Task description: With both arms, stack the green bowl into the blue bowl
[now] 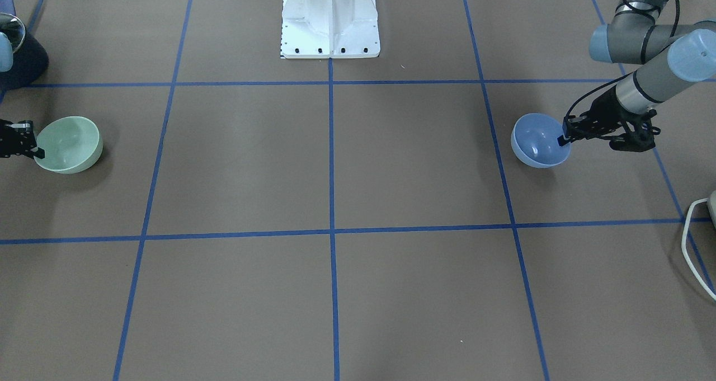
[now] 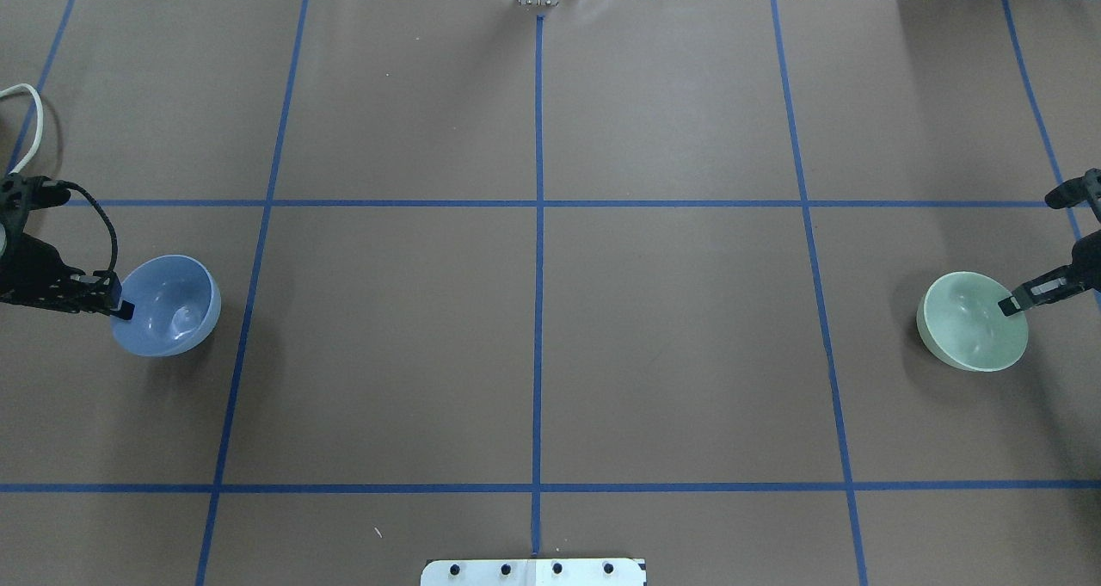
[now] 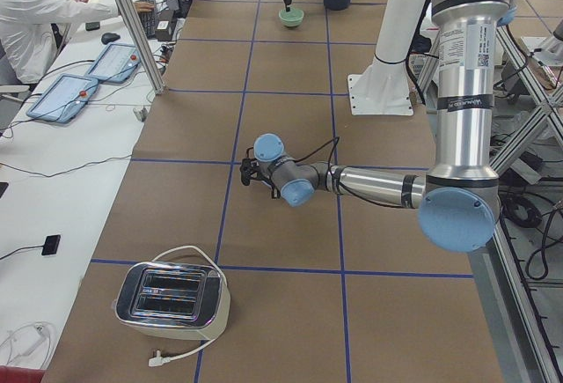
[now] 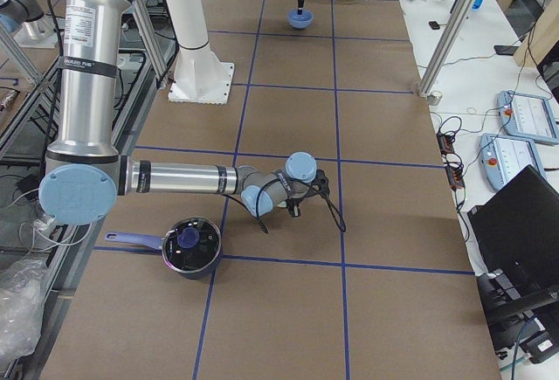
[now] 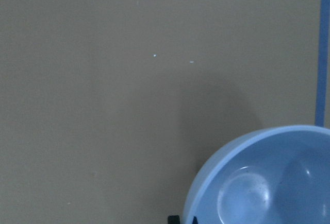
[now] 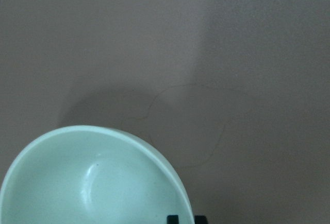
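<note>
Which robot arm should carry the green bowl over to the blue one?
Probably right: the right gripper is closing on the green bowl's rim; the left gripper holds the blue bowl.

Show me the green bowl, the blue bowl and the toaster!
green bowl (image 2: 963,330), overhead view, on its glossy inside.
blue bowl (image 2: 172,306), overhead view, on its inside bottom.
toaster (image 3: 171,299), left side view, on its top.

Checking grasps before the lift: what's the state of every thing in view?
green bowl: upright, empty, not stacked.
blue bowl: upright, empty.
left gripper: straddles blue bowl's rim; clamped or not unclear.
right gripper: straddles green bowl's rim; clamped or not unclear.
pot: lid on.
toaster: unplugged.
</note>
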Tool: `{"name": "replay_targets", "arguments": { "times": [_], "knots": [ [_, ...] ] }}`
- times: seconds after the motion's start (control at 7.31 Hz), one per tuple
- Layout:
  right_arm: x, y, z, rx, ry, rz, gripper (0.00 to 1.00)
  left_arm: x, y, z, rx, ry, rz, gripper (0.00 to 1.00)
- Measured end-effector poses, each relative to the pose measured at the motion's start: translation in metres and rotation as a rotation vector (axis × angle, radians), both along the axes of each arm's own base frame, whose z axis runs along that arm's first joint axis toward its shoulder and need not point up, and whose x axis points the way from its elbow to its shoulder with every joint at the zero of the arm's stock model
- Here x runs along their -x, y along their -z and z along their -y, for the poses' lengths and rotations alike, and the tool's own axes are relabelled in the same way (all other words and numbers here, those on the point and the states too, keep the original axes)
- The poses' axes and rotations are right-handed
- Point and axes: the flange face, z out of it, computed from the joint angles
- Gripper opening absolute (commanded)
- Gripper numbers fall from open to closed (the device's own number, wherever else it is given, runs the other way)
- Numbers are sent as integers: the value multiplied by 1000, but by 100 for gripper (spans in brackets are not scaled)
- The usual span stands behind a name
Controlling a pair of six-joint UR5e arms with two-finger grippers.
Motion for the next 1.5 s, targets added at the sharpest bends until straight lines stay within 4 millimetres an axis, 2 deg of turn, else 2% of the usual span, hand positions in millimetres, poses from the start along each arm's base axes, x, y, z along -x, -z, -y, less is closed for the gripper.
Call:
{"name": "replay_targets", "arguments": {
  "times": [0.55,0.82,1.09,1.37,1.5],
  "knots": [
    [5,13,10,-29,-5,5,10,-5,18,5,22,9,-28,0],
    [6,17,11,-29,-1,17,10,-8,36,3,52,-7,-68,0],
    [8,25,15,-28,10,43,10,-18,78,15,89,25,-111,0],
    [8,43,29,-18,8,84,10,-35,139,37,113,41,-123,0],
    [8,60,45,-3,-7,101,10,-50,172,47,123,44,-115,0]
  ]
}}
